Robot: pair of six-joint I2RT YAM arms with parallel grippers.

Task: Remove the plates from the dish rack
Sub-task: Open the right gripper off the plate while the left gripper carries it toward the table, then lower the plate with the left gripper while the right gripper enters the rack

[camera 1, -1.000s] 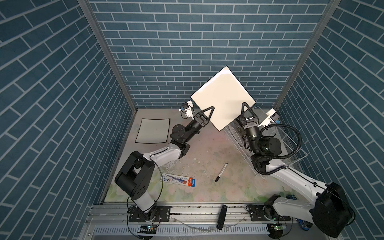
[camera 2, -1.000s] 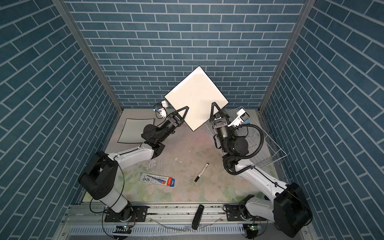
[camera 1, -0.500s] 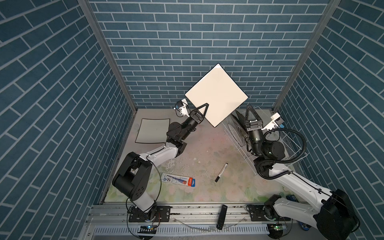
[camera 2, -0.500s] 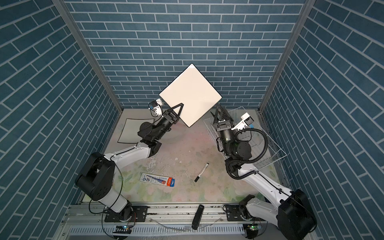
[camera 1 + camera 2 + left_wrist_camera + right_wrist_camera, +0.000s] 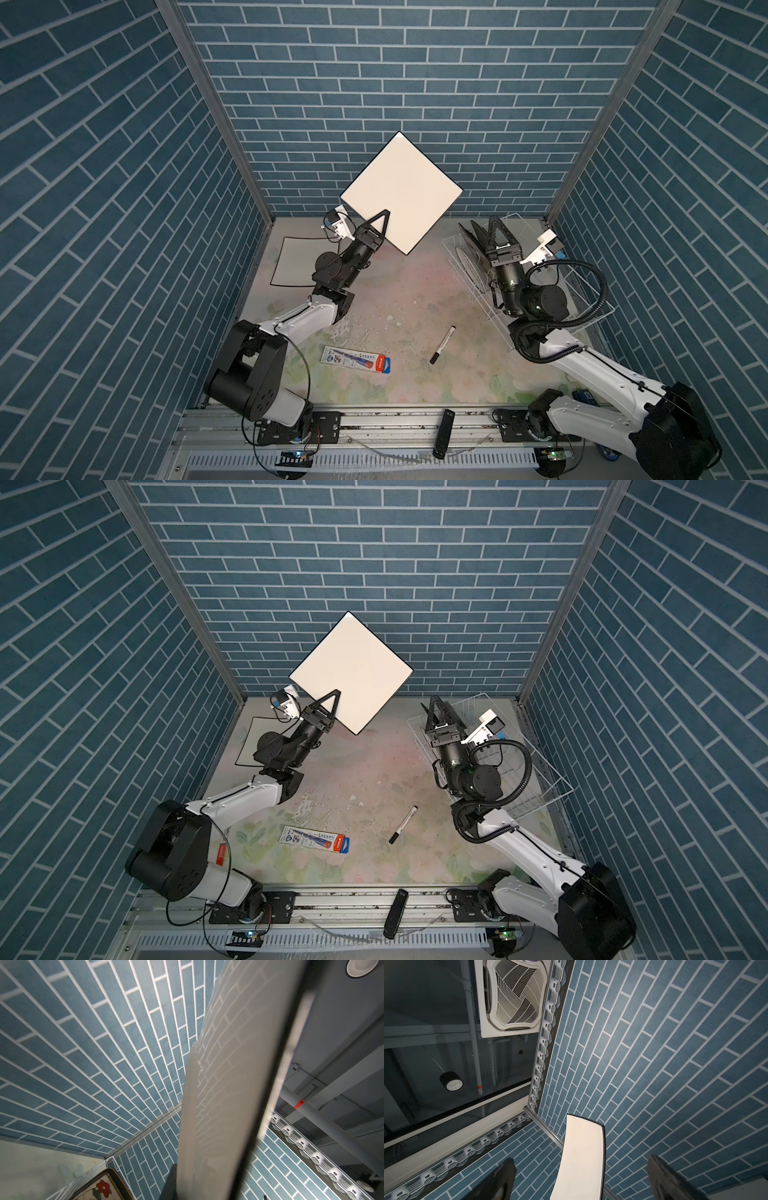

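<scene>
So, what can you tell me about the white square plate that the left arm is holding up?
The white plate is a large rounded square with a thin black rim, glossy like glazed ceramic: in the left wrist view its face mirrors the wall tiles. It hangs high above the table, clear of the dish rack, a corner pointing up in both top views. The left claw is shut on its lower left edge there; nothing else touches it.

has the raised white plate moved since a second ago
Yes. The white plate, gripped by the left pincer, has shifted left in a top view, away from the dish rack.
</scene>
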